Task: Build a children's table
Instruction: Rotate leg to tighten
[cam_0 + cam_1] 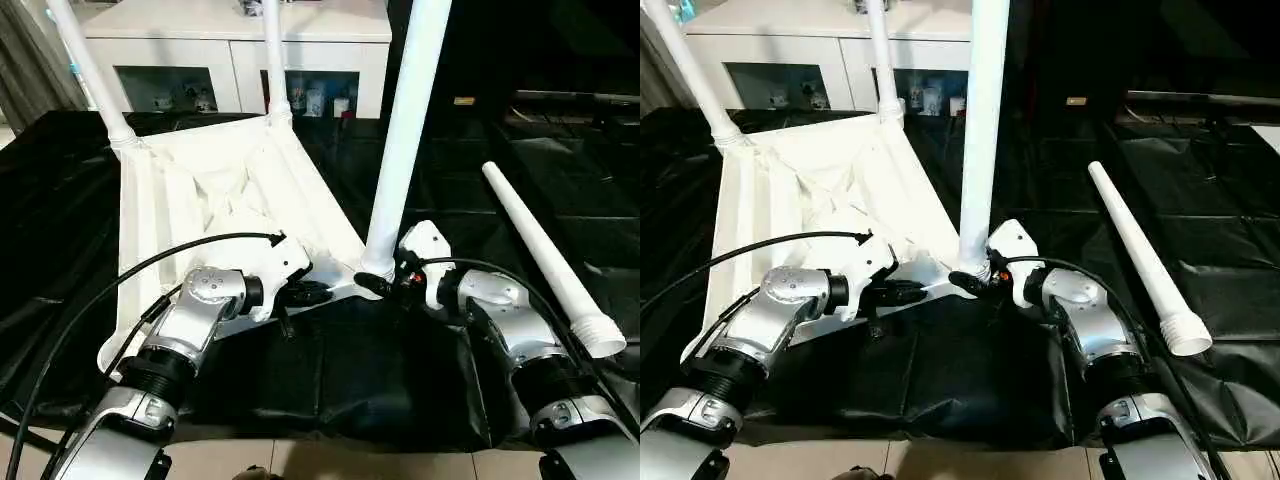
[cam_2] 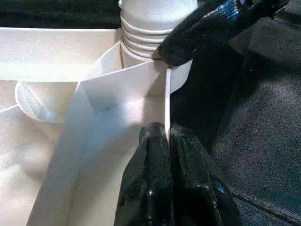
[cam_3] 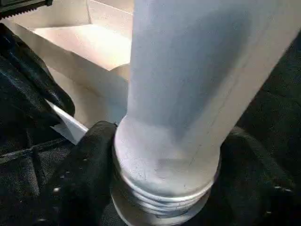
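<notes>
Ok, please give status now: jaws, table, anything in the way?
Left gripper shut on white plastic tabletop rim. Right gripper around third white tube leg at its socket. Fourth leg lying aside; nothing blocking.

White table top point(image 1: 200, 190) and white legs point(image 1: 410, 120) on a black cover point(image 1: 350, 370); black-fingered pincers, silver forearms point(image 1: 190, 330).

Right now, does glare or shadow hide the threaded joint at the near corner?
Left wrist view: leg's threads evenly lit, soft shadow on the tabletop rim. Right wrist view: threads shaded but legible. Left eye view: glare streaks on the black cover, none at the joint.
</notes>
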### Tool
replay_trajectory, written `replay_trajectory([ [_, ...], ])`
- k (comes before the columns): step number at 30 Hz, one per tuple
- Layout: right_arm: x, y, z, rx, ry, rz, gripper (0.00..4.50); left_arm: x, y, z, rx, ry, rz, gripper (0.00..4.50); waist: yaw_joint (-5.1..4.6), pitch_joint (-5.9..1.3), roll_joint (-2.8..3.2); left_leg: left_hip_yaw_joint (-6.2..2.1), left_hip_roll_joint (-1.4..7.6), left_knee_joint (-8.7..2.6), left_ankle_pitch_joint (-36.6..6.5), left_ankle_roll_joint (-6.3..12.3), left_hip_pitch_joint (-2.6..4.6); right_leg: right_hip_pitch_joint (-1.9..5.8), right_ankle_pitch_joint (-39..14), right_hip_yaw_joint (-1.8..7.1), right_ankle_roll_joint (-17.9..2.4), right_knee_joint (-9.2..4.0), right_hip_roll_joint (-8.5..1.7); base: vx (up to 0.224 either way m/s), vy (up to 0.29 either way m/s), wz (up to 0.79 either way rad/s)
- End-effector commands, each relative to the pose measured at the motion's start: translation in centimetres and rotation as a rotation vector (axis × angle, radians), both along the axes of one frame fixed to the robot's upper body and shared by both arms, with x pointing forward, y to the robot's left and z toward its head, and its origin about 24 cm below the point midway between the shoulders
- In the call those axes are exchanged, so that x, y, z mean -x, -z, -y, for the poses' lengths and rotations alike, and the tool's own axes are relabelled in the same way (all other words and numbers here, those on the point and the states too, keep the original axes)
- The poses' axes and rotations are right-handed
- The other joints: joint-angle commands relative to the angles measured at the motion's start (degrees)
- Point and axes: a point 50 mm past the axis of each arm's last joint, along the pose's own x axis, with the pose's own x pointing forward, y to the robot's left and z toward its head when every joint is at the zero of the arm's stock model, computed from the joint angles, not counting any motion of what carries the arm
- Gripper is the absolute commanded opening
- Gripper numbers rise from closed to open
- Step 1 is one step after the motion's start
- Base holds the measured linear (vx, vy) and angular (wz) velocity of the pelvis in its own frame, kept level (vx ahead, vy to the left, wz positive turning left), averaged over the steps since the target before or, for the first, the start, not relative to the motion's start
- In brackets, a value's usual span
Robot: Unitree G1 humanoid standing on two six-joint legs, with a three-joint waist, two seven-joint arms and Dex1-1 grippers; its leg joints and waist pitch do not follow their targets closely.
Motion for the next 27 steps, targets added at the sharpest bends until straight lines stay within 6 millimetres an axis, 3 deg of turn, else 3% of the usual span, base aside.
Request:
replay_trajectory([
  [1, -0.2, -0.4, 0.0, -0.016, -0.005, 0.019, 2.93, 1.0, 1.4, 0.3, 0.008, 0.042, -0.072, 0.0, 0.08, -3.42, -1.07, -1.75, 3.53, -3.79, -11.66, 3.34, 1.45, 2.26, -9.59, 2.53, -12.8, -4.85, -5.14, 0.0, 0.0, 0.0],
  [13, -0.1, -0.2, -0.5, -0.031, 0.001, 0.016, 2.71, 1.0, 1.5, 0.4, 0.008, 0.041, -0.083, 0.0, -0.07, -3.39, -0.84, -1.8, 3.6, -3.91, -12.41, 2.93, 1.53, 2.19, -10.23, 2.57, -12.78, -4.95, -5.14, 0.0, 0.0, 0.0],
  [17, -0.2, 0.3, -2.2, -0.064, 0.109, -0.004, 2.7, 0.3, 1.6, 1.1, 0.012, -0.039, -0.098, 0.0, -0.39, -3.19, -1.05, -1.86, 3.46, -4.16, -13.14, 2.34, 1.46, 2.18, -12.14, 2.59, -12.43, -5.14, -5.1, 0.0, 0.0, 0.0],
  [18, -0.2, 0.4, -2.4, -0.066, 0.126, -0.01, 2.7, 0.1, 1.6, 1.2, 0.01, -0.057, -0.1, 0.0, -0.43, -3.07, -0.86, -1.92, 3.55, -4.3, -14.79, 1.72, 1.79, 1.87, -14.64, 2.61, -11.96, -5.42, -5.1, 0.0, 0.0, 0.0],
  [22, -0.4, 0.5, -4.2, -0.107, 0.188, -0.044, 2.7, -0.9, 1.3, 2.4, 0.014, -0.145, -0.09, 0.0, -0.49, -3.05, -0.95, -2.11, 3.44, -4.55, -16.48, 0.15, 2.01, 1.82, -18.2, 2.78, -10.53, -5.82, -5.25, 0.0, 0.0, 0.0],
  [24, -0.5, 0.6, -4.6, -0.11, 0.21, -0.057, 2.7, -1.2, 1.2, 2.7, 0.014, -0.174, -0.086, 0.0, -0.44, -3.08, -0.88, -2.08, 3.53, -4.6, -15.75, 0.31, 1.92, 1.8, -16.56, 2.86, -10.44, -5.75, -5.28, 0.0, 0.0, 0.0],
  [26, -1.6, 0.9, -6.7, -0.055, 0.36, -0.065, 2.69, -2.3, 1.0, 4.1, -0.02, -0.29, -0.087, 0.0, -0.8, -3.07, -0.6, -1.97, 3.32, -4.63, -15.69, -0.32, 2.07, 1.49, -15.64, 2.84, -11.11, -5.67, -5.03, 0.0, 0.0, 0.0],
  [27, -1.7, 0.9, -7.0, -0.048, 0.373, -0.065, 2.69, -2.3, 1.0, 4.3, -0.023, -0.298, -0.087, 0.0, -0.9, -3.1, -0.72, -2.1, 3.17, -4.66, -16.11, -1.03, 2.11, 1.75, -16.73, 2.71, -11.2, -5.74, -5.18, 0.0, 0.0, 0.0],
])
